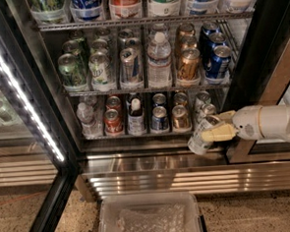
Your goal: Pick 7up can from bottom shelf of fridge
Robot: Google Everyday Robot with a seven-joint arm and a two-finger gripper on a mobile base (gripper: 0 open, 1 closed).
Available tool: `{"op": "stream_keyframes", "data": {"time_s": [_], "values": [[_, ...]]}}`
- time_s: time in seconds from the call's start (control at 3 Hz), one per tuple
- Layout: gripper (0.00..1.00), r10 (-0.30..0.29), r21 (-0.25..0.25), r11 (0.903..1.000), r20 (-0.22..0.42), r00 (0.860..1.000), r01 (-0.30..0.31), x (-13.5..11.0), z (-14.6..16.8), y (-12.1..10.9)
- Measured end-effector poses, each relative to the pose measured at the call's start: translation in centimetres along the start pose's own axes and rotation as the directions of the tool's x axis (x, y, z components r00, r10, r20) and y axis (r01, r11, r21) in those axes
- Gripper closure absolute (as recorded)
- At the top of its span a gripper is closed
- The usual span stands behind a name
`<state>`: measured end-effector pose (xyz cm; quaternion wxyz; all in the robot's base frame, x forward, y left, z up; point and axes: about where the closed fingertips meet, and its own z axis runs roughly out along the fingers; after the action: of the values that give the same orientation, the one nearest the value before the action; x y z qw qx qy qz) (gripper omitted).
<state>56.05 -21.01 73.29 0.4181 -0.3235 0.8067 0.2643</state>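
The fridge (259,47) stands open, with a white LED strip at its left. My gripper (215,128) reaches in from the right on a white arm. Its yellowish fingers (221,133) are shut on the 7up can (200,137), a pale silver-white can, tilted and held out in front of the bottom shelf (136,134), just above the ribbed steel base (153,174). On the bottom shelf stand a small bottle (87,117), a red can (113,121), a dark bottle (135,116), a blue can (159,118), a bronze can (180,117) and silver cans (201,102) at the right end.
The rack above holds green cans (71,70), a tall water bottle (159,60), a bronze-gold can (188,65) and blue cans (217,59). A clear plastic bin (150,218) sits on the floor in front. The glass door (17,121) hangs open at the left.
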Motion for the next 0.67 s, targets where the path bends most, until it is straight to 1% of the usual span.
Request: {"op": "stream_keyframes", "data": {"time_s": [0.33,0.67], "values": [[1.00,0.068,-0.231,0.9705,-0.013,0.998,-0.069,1.33,-0.56,5.24],[1.00,0.062,-0.260,0.9635,-0.025,0.998,-0.066,1.56,-0.64,6.03]]}}
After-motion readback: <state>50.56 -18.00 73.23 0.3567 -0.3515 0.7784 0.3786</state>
